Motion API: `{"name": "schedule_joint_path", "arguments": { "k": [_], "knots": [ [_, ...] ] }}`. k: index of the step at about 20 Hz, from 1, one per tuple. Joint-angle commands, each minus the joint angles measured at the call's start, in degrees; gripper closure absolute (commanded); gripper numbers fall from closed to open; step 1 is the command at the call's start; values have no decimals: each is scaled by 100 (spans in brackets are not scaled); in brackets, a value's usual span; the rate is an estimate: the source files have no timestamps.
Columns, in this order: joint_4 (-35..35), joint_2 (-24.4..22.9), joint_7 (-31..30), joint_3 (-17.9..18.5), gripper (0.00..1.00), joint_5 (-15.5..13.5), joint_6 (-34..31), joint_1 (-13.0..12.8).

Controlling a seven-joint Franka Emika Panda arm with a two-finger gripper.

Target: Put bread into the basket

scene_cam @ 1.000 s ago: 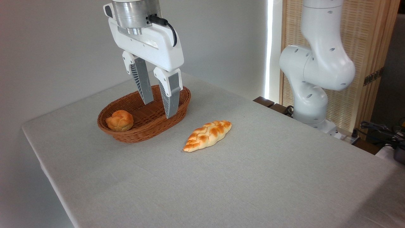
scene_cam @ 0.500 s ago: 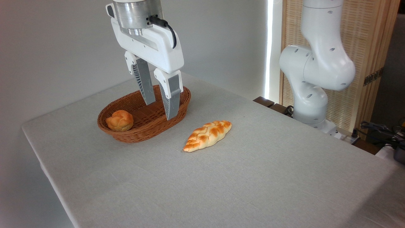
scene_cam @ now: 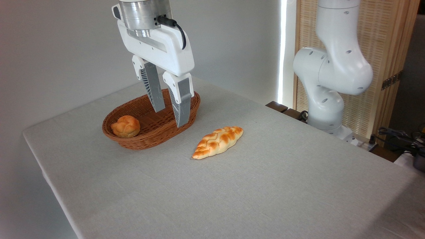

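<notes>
The bread (scene_cam: 125,126), a small round knotted bun with an orange-golden top, lies inside the basket (scene_cam: 186,114) at its left end. The basket is an oval of reddish-brown wicker on the table's back left. My gripper (scene_cam: 171,118) hangs over the basket's right half, fingers pointing down, open with nothing between them. Its grey fingertips (scene_cam: 182,122) are well above the basket's rim, well to the right of the bun.
A longer braided golden loaf (scene_cam: 218,141) lies on the grey tablecloth to the right of the basket. The white arm base (scene_cam: 328,83) stands off the table's back right, in front of a wooden screen. Cables lie at the far right edge.
The gripper has barely moved over the basket, still open. The bun and the braided loaf have not moved.
</notes>
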Motion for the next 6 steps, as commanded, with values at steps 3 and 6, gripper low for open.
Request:
{"name": "schedule_joint_path", "arguments": {
  "k": [3, 6],
  "knots": [
    [77, -15, 54, 22, 0, 94, -32, -17],
    [77, -15, 63, 23, 0, 94, -32, -17]
  ]
}}
